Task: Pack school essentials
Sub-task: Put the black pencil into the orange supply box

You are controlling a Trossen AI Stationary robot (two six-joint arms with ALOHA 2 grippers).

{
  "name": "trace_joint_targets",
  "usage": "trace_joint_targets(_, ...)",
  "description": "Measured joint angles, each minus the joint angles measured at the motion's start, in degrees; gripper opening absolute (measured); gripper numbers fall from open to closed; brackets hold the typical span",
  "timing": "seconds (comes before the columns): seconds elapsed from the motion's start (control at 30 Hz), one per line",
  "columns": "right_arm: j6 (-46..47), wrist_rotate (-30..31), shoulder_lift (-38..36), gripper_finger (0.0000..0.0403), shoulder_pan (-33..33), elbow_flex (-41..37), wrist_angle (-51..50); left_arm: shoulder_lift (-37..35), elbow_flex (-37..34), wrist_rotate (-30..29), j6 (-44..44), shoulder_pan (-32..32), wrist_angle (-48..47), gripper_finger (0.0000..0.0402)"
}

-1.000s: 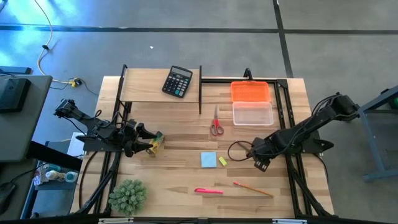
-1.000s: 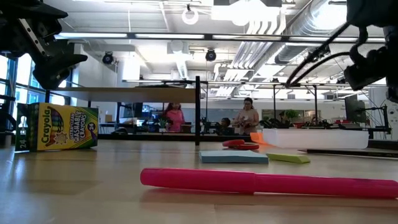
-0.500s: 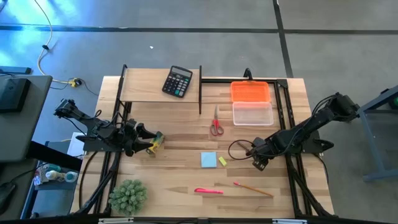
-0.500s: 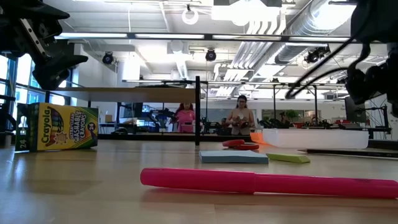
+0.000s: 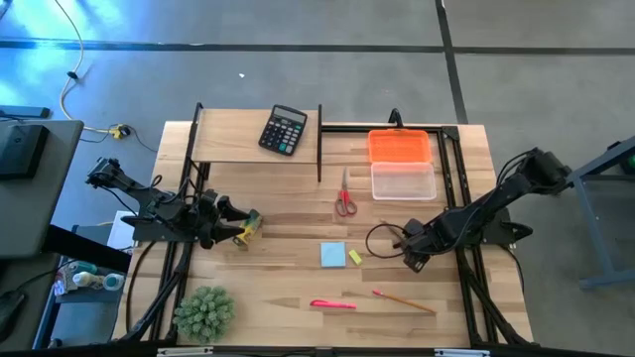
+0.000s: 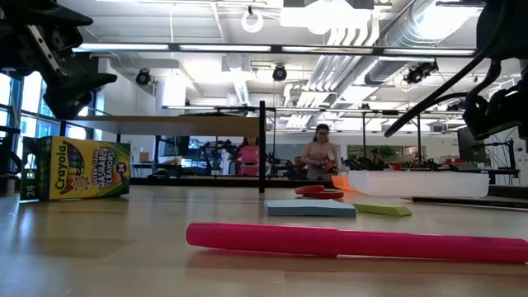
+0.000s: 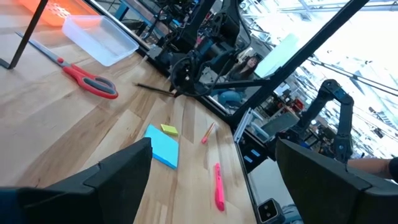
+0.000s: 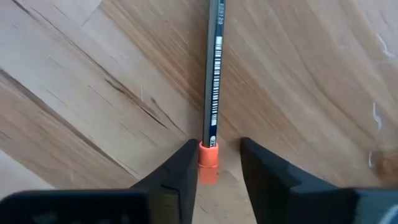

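Note pad [image 5: 332, 255] lies between scissors [image 5: 344, 197] and pen [image 5: 332, 304]; plant [image 5: 203, 312] sits left.
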Motion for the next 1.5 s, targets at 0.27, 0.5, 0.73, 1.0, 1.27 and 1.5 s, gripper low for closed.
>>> trace_joint_targets(0.27,0.7,-0.9,0.4,0.0057,0.0,0.1,-0.3,0.0,0.0,-1.1,0.0,0.0,0.0,0.0328)
trace_joint_targets(0.5,-0.1,-1.1,0.5,0.0015,0.0,0.4,-0.7,0.0,0.0,-1.1,0.0,0.0,0.0,0.0328)
trace_joint_targets(0.73,-1.9,-0.8,0.9,0.0013,0.1,2.0,-1.7,0.0,0.0,-1.0,0.0,0.0,0.0,0.0328)
trace_joint_targets(1.0,-6.3,-2.2,0.6,0.0012,0.2,3.9,-0.4,0.0,0.0,-1.0,0.0,0.0,0.0,0.0328)
trace_joint_targets(1.27,-7.6,0.1,-2.7,0.0012,0.2,4.4,6.1,0.0,0.0,-1.2,0.0,0.0,0.0,0.0328)
trace_joint_targets(1.5,-7.6,6.3,-6.8,0.0012,0.1,4.5,13.0,0.0,0.0,-1.3,2.5,0.0,0.0,0.0328)
